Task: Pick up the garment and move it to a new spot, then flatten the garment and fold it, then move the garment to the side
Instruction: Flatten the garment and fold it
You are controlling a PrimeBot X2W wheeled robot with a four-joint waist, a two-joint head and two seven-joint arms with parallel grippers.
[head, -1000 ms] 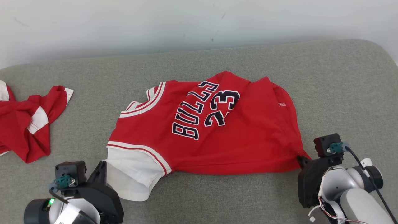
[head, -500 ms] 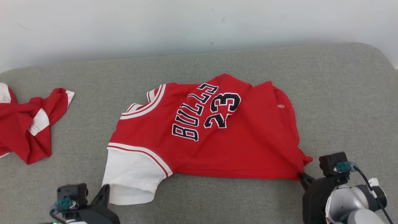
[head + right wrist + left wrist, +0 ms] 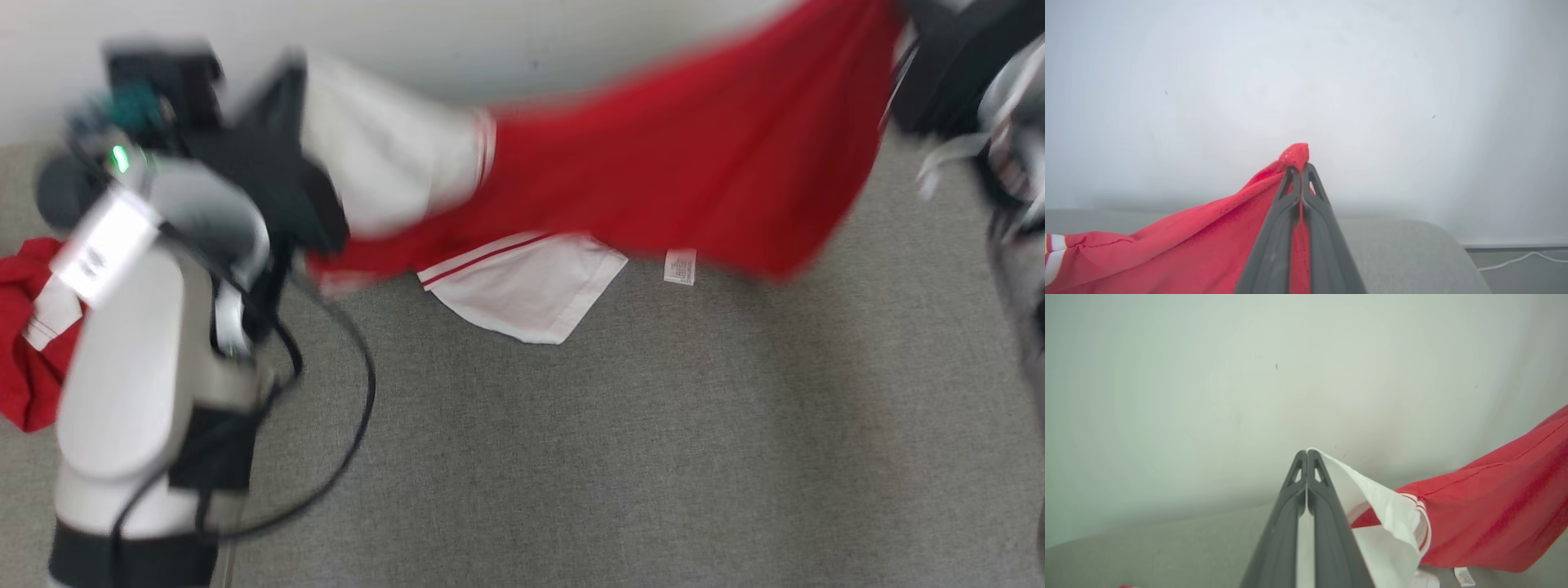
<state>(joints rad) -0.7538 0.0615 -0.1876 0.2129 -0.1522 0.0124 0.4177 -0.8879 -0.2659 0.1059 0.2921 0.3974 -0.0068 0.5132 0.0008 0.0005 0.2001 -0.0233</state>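
The garment (image 3: 669, 171), a red jersey with white sleeves, hangs in the air, stretched between my two grippers above the grey cushion (image 3: 653, 457). A white sleeve (image 3: 531, 286) and a small label (image 3: 680, 267) dangle from its lower edge. My left gripper (image 3: 292, 77) at the upper left is shut on a white sleeve edge; in the left wrist view the gripper (image 3: 1306, 454) pinches the white cloth (image 3: 1384, 506). My right gripper (image 3: 908, 33) at the upper right is shut on a red corner; in the right wrist view the gripper (image 3: 1301, 168) has a red tip of the garment (image 3: 1208, 245) poking past it.
A second red and white garment (image 3: 24, 359) lies crumpled at the cushion's left edge, partly behind my left forearm (image 3: 122, 384). A white wall (image 3: 490, 49) runs behind the cushion. The right wrist view shows a pale cable (image 3: 1515, 260) on the floor past the cushion's right end.
Both grippers have risen fast, lifting the jersey off the cushion where it lay spread. It now hangs between them, its printed front turned away. The head view is blurred.
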